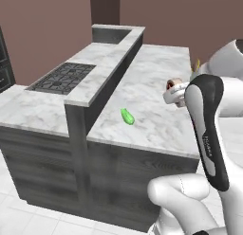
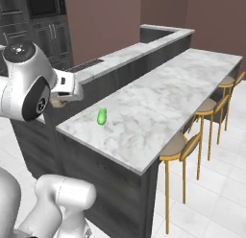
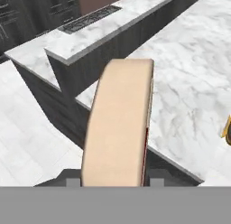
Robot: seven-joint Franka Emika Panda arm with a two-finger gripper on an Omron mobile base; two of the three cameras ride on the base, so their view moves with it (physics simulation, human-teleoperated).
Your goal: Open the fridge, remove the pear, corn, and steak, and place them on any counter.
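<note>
My gripper (image 3: 113, 181) is shut on the steak (image 3: 118, 128), which stands edge-on between the fingers and shows its pale tan rim. In the left base view the gripper (image 1: 172, 88) holds the steak (image 1: 173, 82) above the right side of the marble counter (image 1: 152, 77). From the right base view a bit of the steak (image 2: 58, 103) peeks out under the hand, near the counter's (image 2: 158, 98) near corner. The bright green corn (image 1: 127, 116) lies on the lower counter, also seen as the corn (image 2: 102, 116) close to that corner. The fridge and the pear are out of view.
A raised ledge (image 1: 111, 63) with a black cooktop (image 1: 61, 77) runs along the counter's far side. Wooden bar stools (image 2: 185, 146) line the counter's right side. White tiled floor (image 3: 31, 123) lies below the counter corner.
</note>
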